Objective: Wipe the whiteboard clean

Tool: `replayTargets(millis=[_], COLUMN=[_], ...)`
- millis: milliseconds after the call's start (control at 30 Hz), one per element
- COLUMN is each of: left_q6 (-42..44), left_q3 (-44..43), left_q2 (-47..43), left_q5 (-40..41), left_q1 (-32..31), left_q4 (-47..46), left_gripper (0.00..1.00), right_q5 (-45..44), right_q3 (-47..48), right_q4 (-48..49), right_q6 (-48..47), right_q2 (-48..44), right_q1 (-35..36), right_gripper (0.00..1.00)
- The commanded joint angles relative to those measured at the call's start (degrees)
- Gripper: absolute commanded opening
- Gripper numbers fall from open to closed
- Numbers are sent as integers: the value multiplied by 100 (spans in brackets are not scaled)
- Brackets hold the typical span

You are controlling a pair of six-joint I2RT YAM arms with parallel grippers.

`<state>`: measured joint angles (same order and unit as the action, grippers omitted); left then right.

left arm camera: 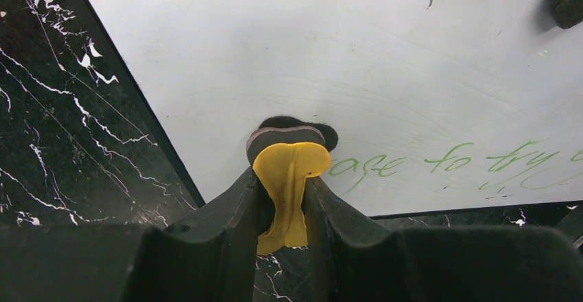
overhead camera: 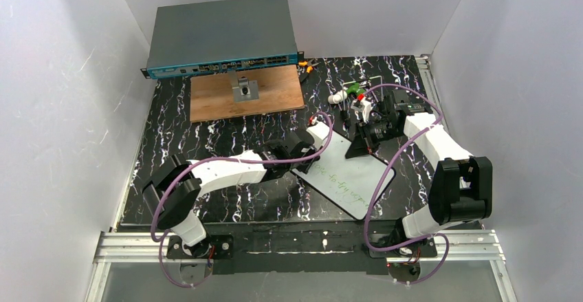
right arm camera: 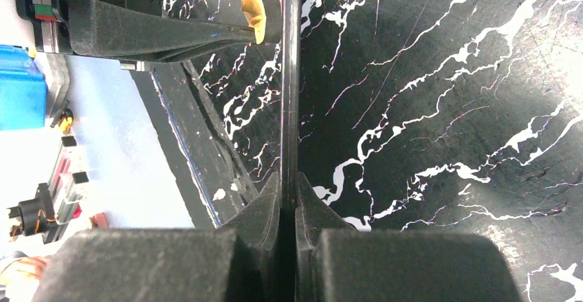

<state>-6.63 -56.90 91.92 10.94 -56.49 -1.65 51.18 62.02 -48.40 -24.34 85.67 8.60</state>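
Observation:
The whiteboard lies at an angle on the black marble table, with green handwriting along its near side. My left gripper is shut on a yellow eraser. The eraser's dark felt pad presses on the whiteboard just left of the writing. My right gripper is shut on the board's thin dark rim, seen edge-on. In the top view the right gripper clamps the board's far edge, and the left gripper is at its near left corner.
A brown wooden board with a metal bracket lies at the back, and a grey network switch sits behind it. Markers and small parts lie behind the right gripper. White walls close in both sides.

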Motion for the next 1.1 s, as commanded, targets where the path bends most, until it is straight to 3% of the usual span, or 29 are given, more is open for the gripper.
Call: replayTargets(millis=[0,433,1067], left_q6=[-50,-456,-51], left_q3=[-10,914,-279], left_q2=[-11,28,37], left_q5=[-51,-298,-149], left_q1=[2,-40,-36], left_q4=[79,-128,130], left_gripper=[0,0,0], right_q5=[455,455,463], right_q3=[240,246,249], right_q4=[-11,-29,-28], right_q6=[-212,-227,-229], right_q2=[-48,-41,-58], right_q1=[54,54,54], right_gripper=[1,1,1])
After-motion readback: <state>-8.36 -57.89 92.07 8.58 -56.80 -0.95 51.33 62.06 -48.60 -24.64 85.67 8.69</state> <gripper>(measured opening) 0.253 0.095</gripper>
